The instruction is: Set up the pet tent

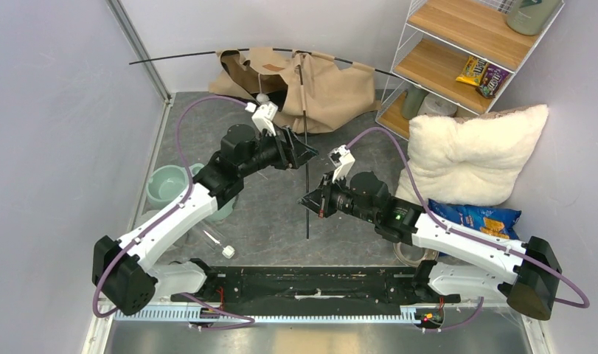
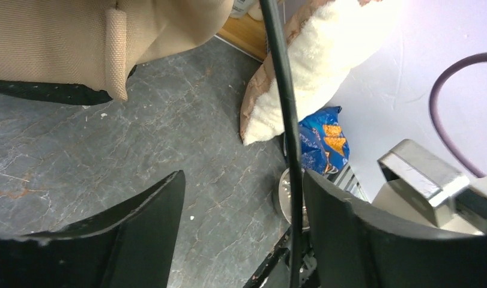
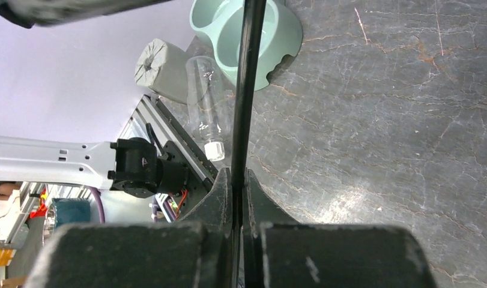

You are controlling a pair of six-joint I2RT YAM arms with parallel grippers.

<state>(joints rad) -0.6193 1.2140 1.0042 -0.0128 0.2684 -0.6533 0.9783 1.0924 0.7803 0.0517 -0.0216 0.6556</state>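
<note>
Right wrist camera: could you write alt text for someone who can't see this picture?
The right gripper, seen from its own wrist, is clamped shut on a thin black tent pole that runs straight up the frame. Behind the pole, on a grey marbled table, are a mint-green pet bowl and a clear plastic bottle lying on its side.

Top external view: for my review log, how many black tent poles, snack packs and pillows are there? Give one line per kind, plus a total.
Tent poles: 2 (arched pole, straight pole)
Snack packs: 3 (yellow pack, purple pack, blue bag)
Pillows: 1 (white pillow)
Total: 6
</note>
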